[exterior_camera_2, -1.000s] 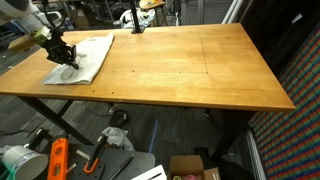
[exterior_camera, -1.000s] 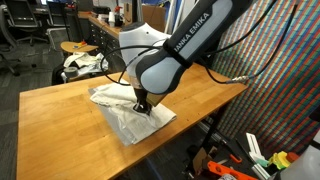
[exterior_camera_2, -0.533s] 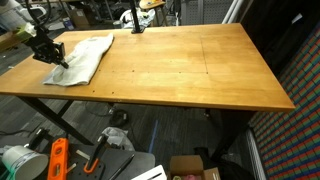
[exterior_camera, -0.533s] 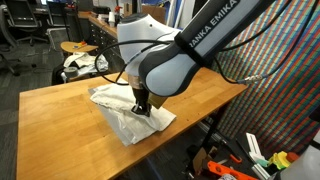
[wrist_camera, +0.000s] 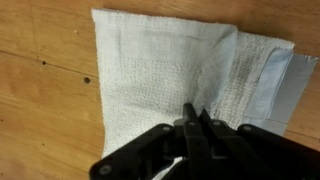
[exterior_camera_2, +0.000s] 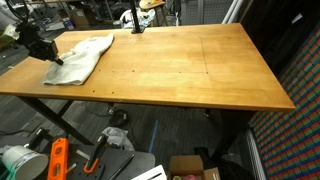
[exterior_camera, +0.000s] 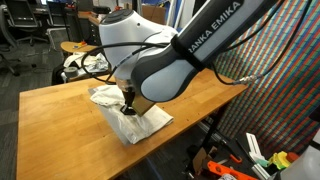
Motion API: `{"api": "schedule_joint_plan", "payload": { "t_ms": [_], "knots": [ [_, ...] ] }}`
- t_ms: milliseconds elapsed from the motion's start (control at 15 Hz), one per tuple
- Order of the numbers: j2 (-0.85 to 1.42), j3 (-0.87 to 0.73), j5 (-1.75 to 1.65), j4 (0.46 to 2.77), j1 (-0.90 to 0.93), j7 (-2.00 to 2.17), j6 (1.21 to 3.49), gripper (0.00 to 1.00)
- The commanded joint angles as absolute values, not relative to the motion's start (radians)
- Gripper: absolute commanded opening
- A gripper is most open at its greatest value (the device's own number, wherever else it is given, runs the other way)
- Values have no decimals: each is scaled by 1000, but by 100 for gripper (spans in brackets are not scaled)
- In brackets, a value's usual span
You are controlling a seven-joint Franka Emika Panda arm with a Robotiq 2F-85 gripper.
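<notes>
We're down on the towel [exterior_camera: 150, 122], which lies flat near one end of the wooden table [exterior_camera: 55, 112], close to the edge. In both exterior views the towel [exterior_camera_2: 88, 52] has its long axis running slantwise across the boards. In the wrist view it stretches side to side, with a folded layer at one end. The gripper [wrist_camera: 195, 122] has its jaws drawn narrow, tips pinching the weave.

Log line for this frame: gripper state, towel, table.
gripper: shut | at: tips down on white towel | pinch: cannot tell | towel: lying partly folded on wooden table, near its edge
</notes>
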State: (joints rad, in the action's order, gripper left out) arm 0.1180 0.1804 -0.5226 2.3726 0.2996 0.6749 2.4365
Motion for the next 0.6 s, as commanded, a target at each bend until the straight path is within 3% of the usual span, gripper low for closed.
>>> {"api": "schedule_joint_plan", "payload": {
  "t_ms": [0, 533],
  "knots": [
    [184, 168, -615, 2283, 324, 843, 2382, 2],
    [263, 179, -592, 2223, 336, 824, 2316, 2]
  ]
}}
